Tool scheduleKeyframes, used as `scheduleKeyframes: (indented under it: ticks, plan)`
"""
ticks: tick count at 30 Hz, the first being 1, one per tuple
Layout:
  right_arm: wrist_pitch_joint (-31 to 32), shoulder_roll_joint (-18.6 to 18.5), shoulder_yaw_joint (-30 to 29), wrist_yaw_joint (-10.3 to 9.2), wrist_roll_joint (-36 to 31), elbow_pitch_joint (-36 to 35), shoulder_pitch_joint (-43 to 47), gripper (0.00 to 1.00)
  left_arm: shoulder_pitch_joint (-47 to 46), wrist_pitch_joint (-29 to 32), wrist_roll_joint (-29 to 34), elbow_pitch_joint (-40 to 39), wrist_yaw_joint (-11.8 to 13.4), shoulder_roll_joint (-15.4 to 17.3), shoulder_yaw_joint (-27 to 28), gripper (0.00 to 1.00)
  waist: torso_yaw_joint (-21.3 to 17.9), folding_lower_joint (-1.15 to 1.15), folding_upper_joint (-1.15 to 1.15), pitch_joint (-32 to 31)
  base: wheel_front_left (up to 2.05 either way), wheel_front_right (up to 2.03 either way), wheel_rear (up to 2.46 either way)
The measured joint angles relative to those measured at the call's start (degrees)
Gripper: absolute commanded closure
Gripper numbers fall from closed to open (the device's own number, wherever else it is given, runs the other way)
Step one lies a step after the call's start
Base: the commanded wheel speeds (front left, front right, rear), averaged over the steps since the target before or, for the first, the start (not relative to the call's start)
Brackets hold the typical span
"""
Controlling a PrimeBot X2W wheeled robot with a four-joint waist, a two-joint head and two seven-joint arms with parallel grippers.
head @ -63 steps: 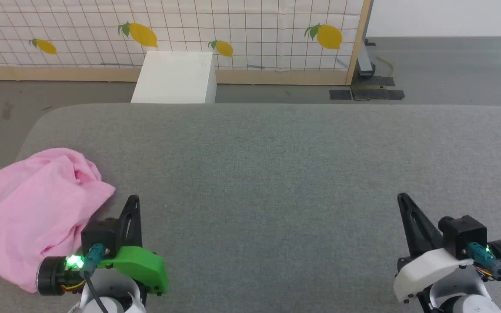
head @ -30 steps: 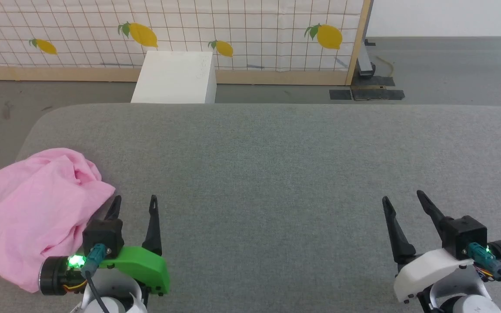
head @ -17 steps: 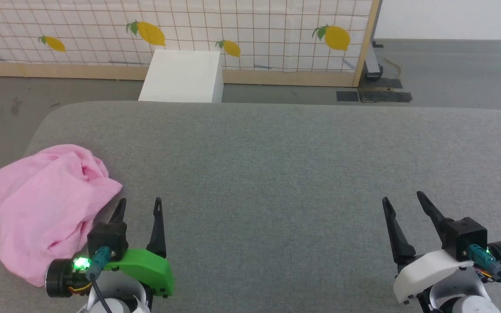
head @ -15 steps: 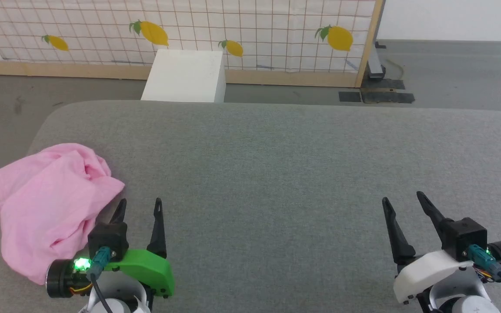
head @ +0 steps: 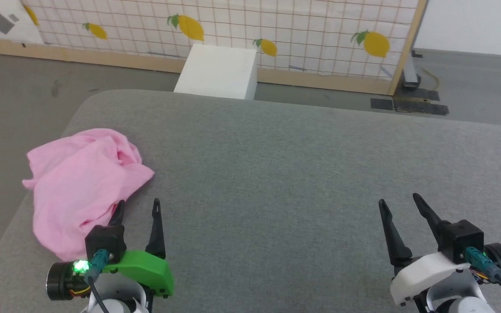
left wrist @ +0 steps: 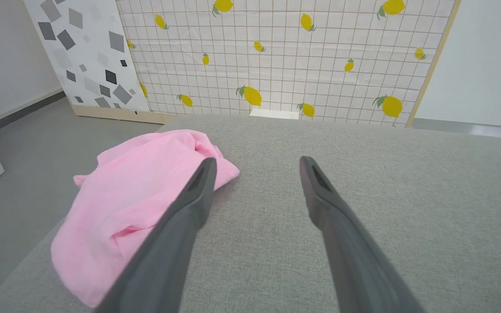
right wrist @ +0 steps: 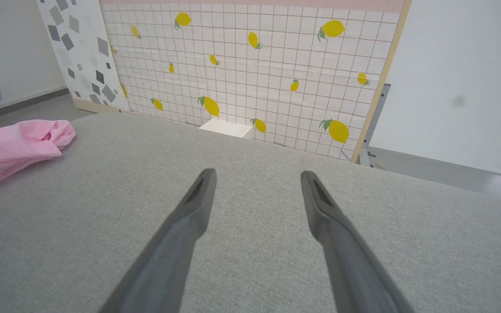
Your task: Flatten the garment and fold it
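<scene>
Just left of the left gripper, the garment is thin, soft pink cloth, the grey surface under both is rough, dull woven cloth, and the gripper's fingers look like dull dark plastic.

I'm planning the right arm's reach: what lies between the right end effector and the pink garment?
In the head view, from the right end effector: bare grey surface, then the open left end effector beside the garment.

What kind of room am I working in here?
Probably a test room or lab rather than a home: a wood-framed lemon-print partition, bare grey floor, and a grey fabric-covered surface holding the pink garment.
</scene>
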Motion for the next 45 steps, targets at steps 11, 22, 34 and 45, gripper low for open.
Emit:
scheduleKeyframes:
  ticks: [11,22,34,45]
  plan:
    - [-0.6,0.0,0.3,0.0,0.4,0.6,-1.0,0.0,0.0,-1.3,-1.4,0.9,1.1,0.3,-0.6,0.0,4.5,0.0,0.0,0.2,0.0,0.0,0.0]
    - [-1.6,0.0,0.6,0.0,0.8,1.4,-1.6,0.0,-0.2,-2.5,-2.6,1.7,2.1,0.8,-1.1,0.0,8.9,0.0,0.0,0.5,0.0,0.0,0.0]
    - [-2.6,0.0,1.3,0.0,1.0,2.6,-2.3,0.0,-0.2,-4.0,-5.0,2.6,3.7,1.5,-1.3,0.0,12.5,0.0,0.0,0.8,0.0,0.0,0.0]
    - [-3.4,0.0,1.6,0.0,1.4,3.5,-2.8,0.0,-0.2,-5.3,-6.3,3.4,5.3,1.9,-1.7,0.0,15.4,0.0,0.0,0.8,0.0,0.0,0.0]
